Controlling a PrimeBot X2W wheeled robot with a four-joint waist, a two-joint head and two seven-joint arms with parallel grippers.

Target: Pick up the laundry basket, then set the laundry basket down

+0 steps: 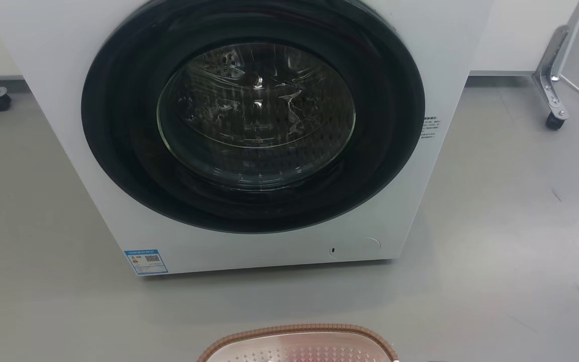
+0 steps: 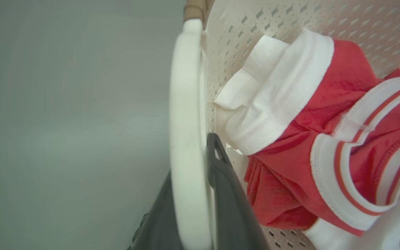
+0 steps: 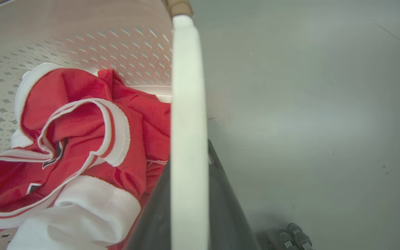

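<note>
While left hand (image 2: 191, 163) and right hand (image 3: 189, 163) each pinch a white side handle (image 2: 186, 104), laundry basket (image 1: 299, 336) sits at head view's bottom edge, in front of washing machine (image 1: 68, 130), red-and-white garment (image 2: 325, 114) inside. Can't tell if it touches floor (image 1: 495, 226).

Cream diamond-perforated laundry basket (image 1: 299, 352) with brown woven rim (image 1: 294, 327); red garment (image 2: 346, 86) with white striped trim.
</note>
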